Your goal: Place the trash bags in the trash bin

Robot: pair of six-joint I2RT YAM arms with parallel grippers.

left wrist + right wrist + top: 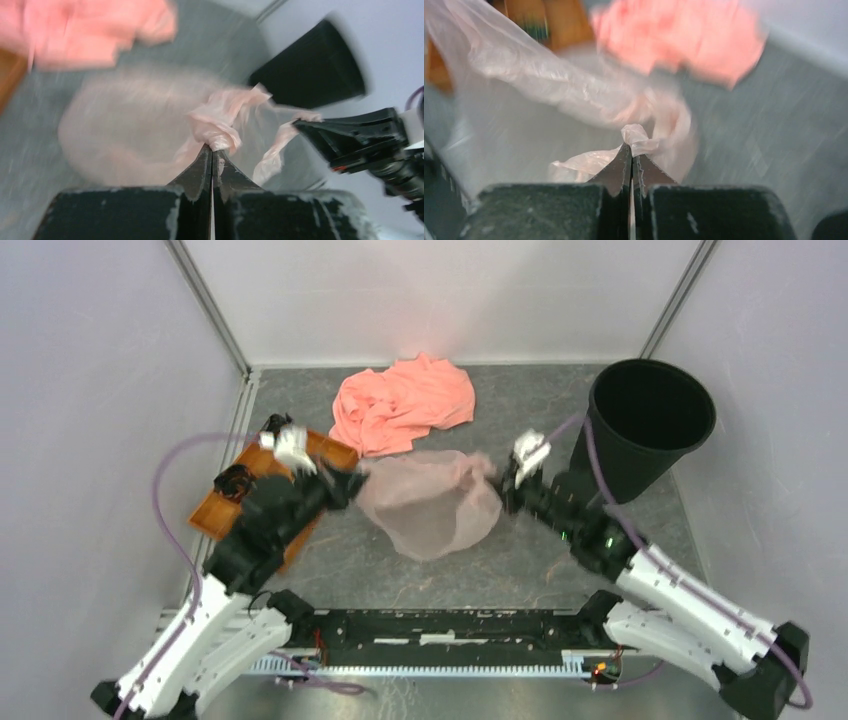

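Note:
The pale pink translucent trash bag (432, 504) hangs stretched between both grippers at the table's middle. My left gripper (355, 483) is shut on the bag's left edge; in the left wrist view (212, 148) its tips pinch a bunched knot of film (220, 131). My right gripper (507, 487) is shut on the bag's right edge; in the right wrist view (631, 148) its tips pinch a twist of film (636, 136). The black trash bin (648, 425) stands at the back right, just behind the right gripper, and shows in the left wrist view (312, 67).
A salmon-orange cloth (403, 402) lies crumpled at the back middle, behind the bag. An orange compartment tray (212, 512) sits at the left under the left arm. White walls enclose the table on three sides.

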